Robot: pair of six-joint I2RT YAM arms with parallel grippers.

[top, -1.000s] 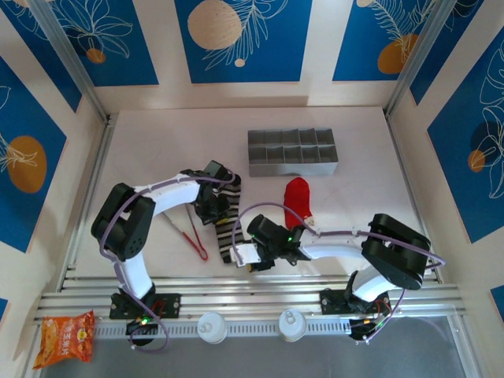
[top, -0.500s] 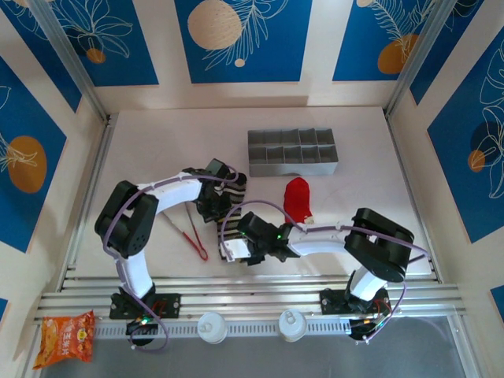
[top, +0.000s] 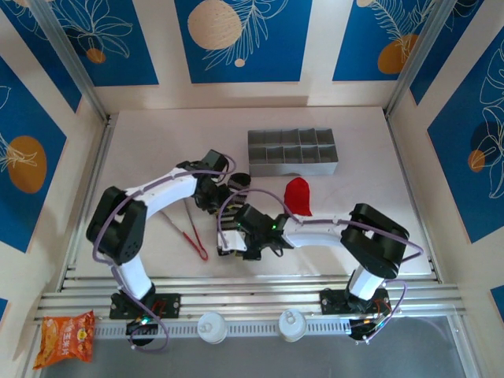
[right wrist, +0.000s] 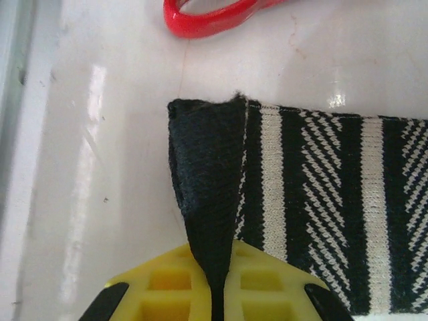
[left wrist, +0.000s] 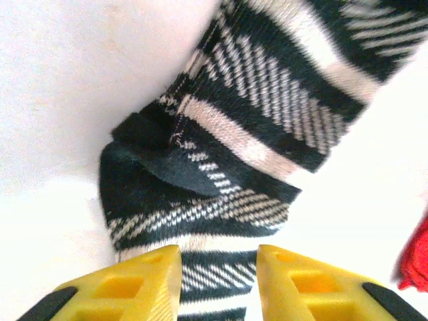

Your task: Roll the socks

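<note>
The black sock with grey-white stripes point(left wrist: 267, 114) lies crumpled on the white table between my two grippers. My left gripper point(left wrist: 219, 267) hovers open over the middle of it, and striped fabric shows in the gap between the yellow fingers point(left wrist: 134, 284). My right gripper point(right wrist: 215, 257) is shut on a folded black edge at the sock's point(right wrist: 334, 200) near end. In the top view the left gripper point(top: 224, 191) and right gripper point(top: 230, 236) sit close together, hiding most of that sock. The red sock point(top: 298, 195) lies flat just right of them.
Red-handled tongs point(top: 191, 228) lie left of the grippers, their loop point(right wrist: 214, 13) just beyond the pinched end. A grey compartment tray point(top: 293, 152) stands behind the socks. An orange snack bag point(top: 67, 337) lies off the table, bottom left.
My left gripper has opened and let go of the striped sock. My right gripper slid left and closed on the sock's near end.
</note>
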